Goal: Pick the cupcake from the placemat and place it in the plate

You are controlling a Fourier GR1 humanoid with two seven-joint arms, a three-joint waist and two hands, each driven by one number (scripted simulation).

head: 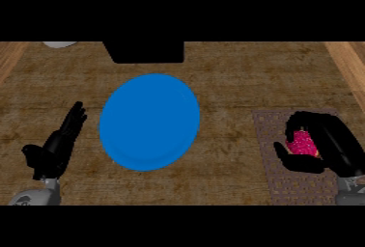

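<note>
The plate (148,121) lies on the counter (235,77) between the two hands, just right of the left hand (55,147) and well left of the right hand (324,144). Under the right hand lies the placemat (274,125), with the cupcake (303,143) inside that hand's curl.

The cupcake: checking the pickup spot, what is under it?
The cupcake sits over the woven placemat, with the right hand curled around it. Its base and any contact are hidden by the fingers.
</note>
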